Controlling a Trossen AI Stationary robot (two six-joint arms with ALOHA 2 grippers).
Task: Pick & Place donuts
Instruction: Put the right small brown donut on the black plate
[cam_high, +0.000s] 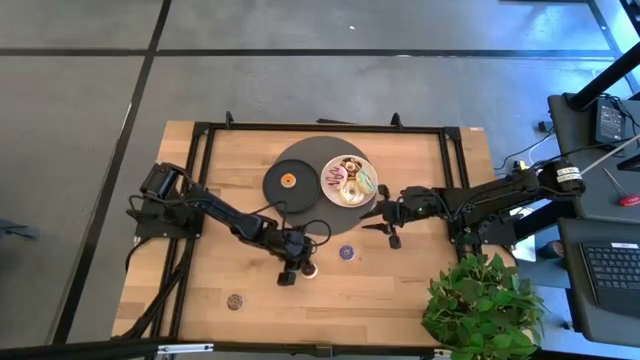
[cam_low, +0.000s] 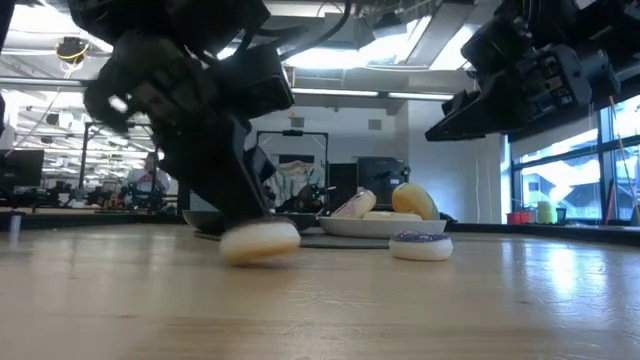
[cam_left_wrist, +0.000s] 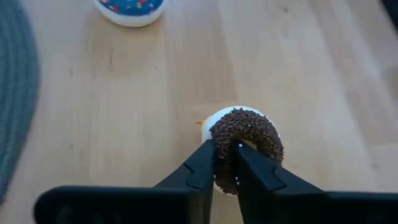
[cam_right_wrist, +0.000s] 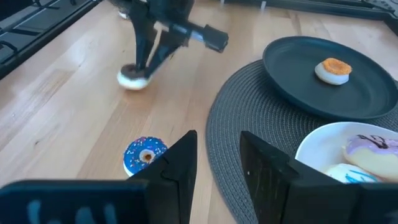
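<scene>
On bare wood, left end effector grips chocolate donut; right end effector open; seemingly no writing.

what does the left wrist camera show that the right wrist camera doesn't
Only the left wrist view shows the left gripper with one finger through the chocolate donut's hole. Only the right wrist view shows the black plate holding the orange mini donut, the white plate and the open right gripper. Both show the blue donut on the wooden table.
</scene>
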